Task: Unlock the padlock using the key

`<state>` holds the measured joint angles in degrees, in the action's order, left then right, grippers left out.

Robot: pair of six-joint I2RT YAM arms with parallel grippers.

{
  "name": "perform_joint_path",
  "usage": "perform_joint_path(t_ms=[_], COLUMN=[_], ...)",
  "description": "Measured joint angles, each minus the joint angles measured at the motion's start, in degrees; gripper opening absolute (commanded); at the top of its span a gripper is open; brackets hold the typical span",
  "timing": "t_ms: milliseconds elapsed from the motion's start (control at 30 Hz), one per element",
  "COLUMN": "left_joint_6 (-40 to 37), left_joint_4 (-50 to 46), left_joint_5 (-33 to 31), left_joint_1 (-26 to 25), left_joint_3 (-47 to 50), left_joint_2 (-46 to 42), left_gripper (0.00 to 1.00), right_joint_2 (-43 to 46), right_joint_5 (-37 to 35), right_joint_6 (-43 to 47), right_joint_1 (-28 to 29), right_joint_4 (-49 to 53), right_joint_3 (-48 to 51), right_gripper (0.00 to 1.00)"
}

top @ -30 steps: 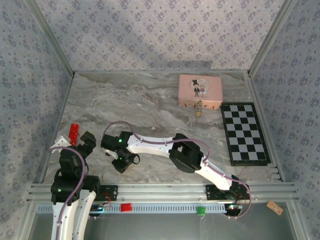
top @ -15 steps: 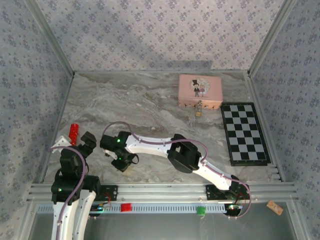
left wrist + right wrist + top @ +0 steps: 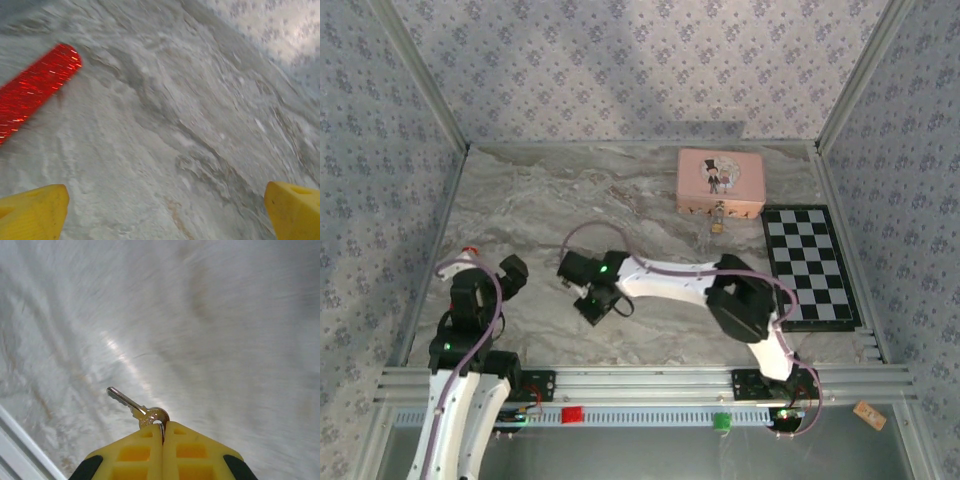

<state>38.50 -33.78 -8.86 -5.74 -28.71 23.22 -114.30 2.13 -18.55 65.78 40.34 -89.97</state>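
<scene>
Toward the near edge of the worktop [image 3: 540, 200], a little left of its middle, the right fingers [image 3: 593, 303] sit low over the marbled surface. The overhead view gives their place, but they are too small and dark there to tell how they stand. The right wrist view supplies that: the two yellow right fingers [image 3: 145, 452] are pressed fully together, pinching the round head of the key [image 3: 125, 400]. Its silvery blade sticks out ahead and to the left, and the marble behind it is smeared with blur.

Close to the left edge of the worktop, the left fingers [image 3: 511, 271] point toward the far side. In the left wrist view their yellow tips [image 3: 32, 212] stand in the two lower corners of the picture, spread as wide as can be, with nothing between them but bare marble. A blurred red object [image 3: 37, 92] lies ahead of them to the left. From above, just a sliver of it [image 3: 470, 249] peeks out beside the arm.

The padlock [image 3: 718, 221], small and brass with a thin shackle, is toward the far right corner. It rests against the near side of a pink tin [image 3: 720, 180], well apart from both arms; whether it is hooked to the tin I cannot tell. A chessboard [image 3: 810, 268] lies just nearer, along the right edge.
</scene>
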Motion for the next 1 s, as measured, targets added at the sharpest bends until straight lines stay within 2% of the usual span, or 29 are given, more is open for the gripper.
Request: perform_joint_path(t_ms=[233, 467, 600, 833, 1000], left_joint_6=[-0.44, 1.66, 2.62, 5.31, 5.29], left_joint_4=[9.97, 22.16, 29.22, 40.11, 43.06], left_joint_5=[13.31, 18.75, 20.24, 23.02, 23.96], left_joint_1=[-1.68, -10.27, -16.13, -23.04, -28.00], left_joint_3=[-0.96, -2.05, -3.21, -6.21, -10.56], left_joint_2=[13.81, 22.67, 28.41, 39.23, 45.62], left_gripper=[1.00, 1.00, 0.92, 0.88, 0.87], right_joint_2=[14.53, 26.88, 31.69, 34.16, 34.18], right_joint_5=[-4.92, -6.82, -5.73, -0.39, 4.96], right_joint_6=[-9.84, -21.24, -25.92, -29.03, -29.73], right_joint_1=[-10.21, -20.13, -25.14, -28.20, -28.20], right_joint_4=[-9.01, -17.86, -22.99, -31.04, -37.92], right_joint_3=[11.69, 24.02, 31.45, 40.19, 42.95], right_gripper=[0.00, 0.00, 0.00, 0.00, 0.00])
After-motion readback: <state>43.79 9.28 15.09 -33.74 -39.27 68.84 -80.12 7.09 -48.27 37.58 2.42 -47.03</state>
